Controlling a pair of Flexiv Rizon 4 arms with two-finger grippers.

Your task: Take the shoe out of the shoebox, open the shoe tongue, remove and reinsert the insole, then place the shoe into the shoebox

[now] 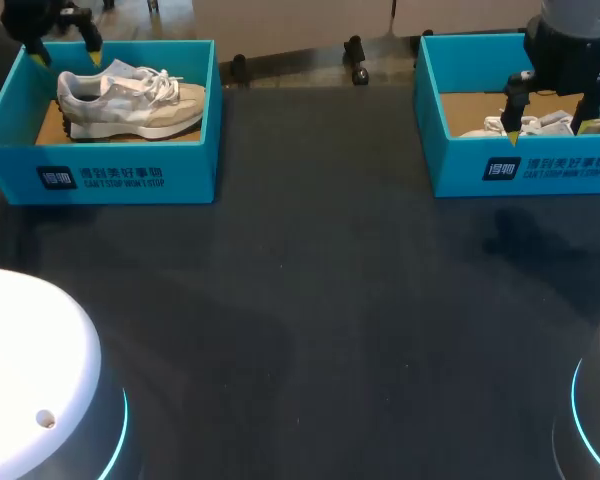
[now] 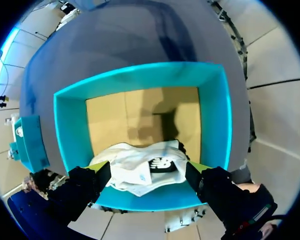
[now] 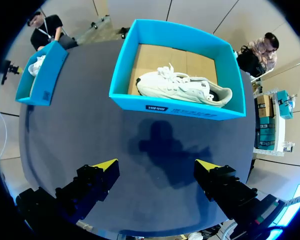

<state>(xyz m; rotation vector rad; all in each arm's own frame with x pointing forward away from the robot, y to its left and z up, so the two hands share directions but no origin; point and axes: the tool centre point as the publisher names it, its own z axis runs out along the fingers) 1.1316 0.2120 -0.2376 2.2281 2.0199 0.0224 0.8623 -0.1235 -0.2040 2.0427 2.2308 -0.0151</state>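
- The left claw (image 2: 147, 169) points straight down, its yellow-tipped fingers spread wide and gripping nothing.
- Below it, in the gap between the fingers, lies the middle of the left shoe (image 2: 140, 162). The shoe rests against the nearest wall of the left shoebox (image 2: 70, 130), and the rest of the box stretches out ahead of the claw.
- The left arm (image 1: 35, 15) comes in from the far left corner, its wrist held above that box.
- The right claw (image 3: 156, 165) also hangs fingers-down, wide open and empty.
- Directly beneath it is the dark tabletop (image 3: 80, 125), which carries the claw's shadow (image 3: 165, 147).
- Ahead of it stands the right shoebox (image 3: 175, 106). The right shoe (image 3: 182, 87) sits upright on its sole inside, running along the wall that faces the claw.
- The right arm (image 1: 570, 40) descends from the far right corner.
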